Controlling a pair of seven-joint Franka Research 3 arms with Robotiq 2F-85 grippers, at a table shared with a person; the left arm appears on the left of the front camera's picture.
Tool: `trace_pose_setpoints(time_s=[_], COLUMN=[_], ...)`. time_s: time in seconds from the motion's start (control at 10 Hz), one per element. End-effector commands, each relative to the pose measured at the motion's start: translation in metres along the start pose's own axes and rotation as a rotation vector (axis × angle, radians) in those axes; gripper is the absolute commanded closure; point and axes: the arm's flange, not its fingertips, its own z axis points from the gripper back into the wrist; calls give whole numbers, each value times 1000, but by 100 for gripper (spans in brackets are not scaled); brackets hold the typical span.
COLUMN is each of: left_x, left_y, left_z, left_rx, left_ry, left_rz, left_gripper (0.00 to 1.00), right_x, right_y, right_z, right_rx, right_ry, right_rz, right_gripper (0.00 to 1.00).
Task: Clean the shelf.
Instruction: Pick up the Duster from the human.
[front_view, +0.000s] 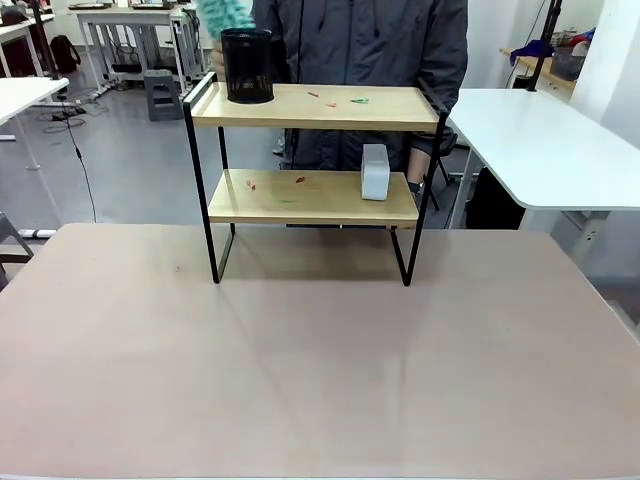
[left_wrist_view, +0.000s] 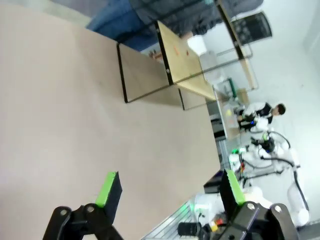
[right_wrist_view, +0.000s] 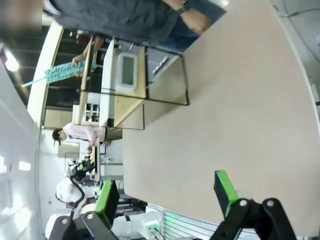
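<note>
The shelf (front_view: 310, 196) stands at the far side of the beige table, two wooden boards in a thin black frame. On its top board sit a black mesh cup (front_view: 247, 65) at the left and a few small coloured scraps (front_view: 340, 99). The lower board carries a white box (front_view: 375, 171) at the right and small scraps (front_view: 299, 181). A person (front_view: 360, 45) stands behind it, holding a teal duster (front_view: 225, 14) above the cup. In the left wrist view my left gripper (left_wrist_view: 170, 191) is open over the table, far from the shelf (left_wrist_view: 180, 65). My right gripper (right_wrist_view: 167, 194) is open too, well away from the shelf (right_wrist_view: 132, 80).
The beige table (front_view: 300, 370) stretches wide in front of the shelf. A white desk (front_view: 540, 145) stands at the right, another at the far left (front_view: 25, 92). More desks and a step stool (front_view: 160, 95) stand on the floor behind.
</note>
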Motion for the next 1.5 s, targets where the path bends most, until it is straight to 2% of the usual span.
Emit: trace_pose_setpoints(time_s=[0.0, 0.6, 0.7, 0.8, 0.9, 1.1, 1.2, 1.4], left_x=[-3, -4, 20, 70, 117, 204, 227, 239], left_y=[-16, -18, -27, -40, -50, -48, -43, -37], left_z=[9, 13, 26, 28, 14, -33, -58, -111], left_rx=[-5, 14, -65, -112, -126, -112, -99, -114], left_ry=[-2, 9, 67, 40, 74, 45, 35, 177], left_rz=[-56, -37, 86, 191, 269, 435, 493, 568], left_gripper=[0, 0, 0, 0, 0, 0, 0, 0], right_x=[-8, -8, -8, -8, -8, -8, -8, -8], right_y=[16, 16, 16, 16, 16, 16, 16, 16], right_z=[9, 9, 9, 9, 9, 9, 9, 9], right_rx=[34, 34, 34, 34, 34, 34, 34, 34], right_ry=[-1, -1, -1, -1, -1, -1, -1, -1], right_rz=[54, 54, 54, 54, 54, 54, 54, 54], right_gripper=[0, 0, 0, 0, 0, 0, 0, 0])
